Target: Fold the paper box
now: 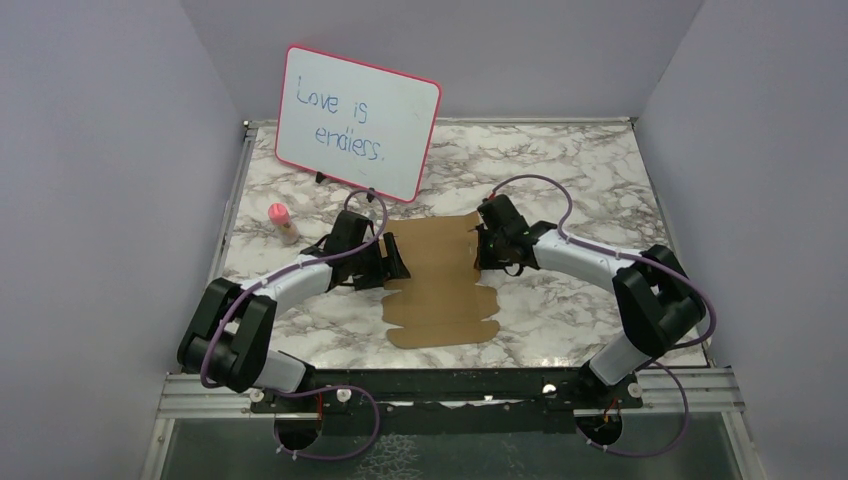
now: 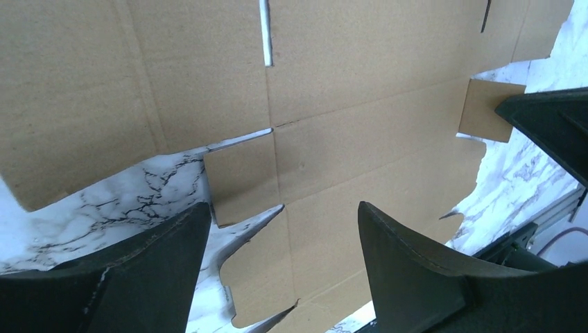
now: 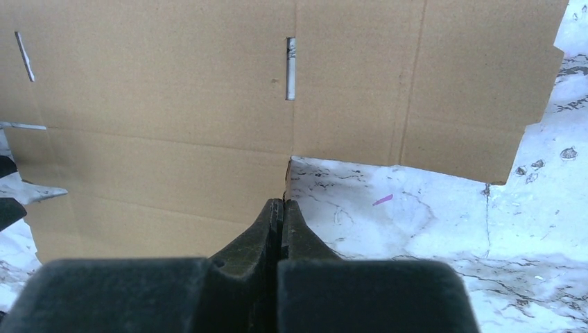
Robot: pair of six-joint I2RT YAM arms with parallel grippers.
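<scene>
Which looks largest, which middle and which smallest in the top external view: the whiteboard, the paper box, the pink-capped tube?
1. whiteboard
2. paper box, only slightly smaller, so these two are unsure
3. pink-capped tube, clearly smallest

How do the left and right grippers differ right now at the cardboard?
The left gripper has its jaws wide apart and holds nothing. The right gripper has its jaws shut, apparently pinching a thin raised edge of the paper box. The left gripper sits at the sheet's left side, the right gripper at its right side. Both are low beside the flat sheet's far half, facing each other.
</scene>
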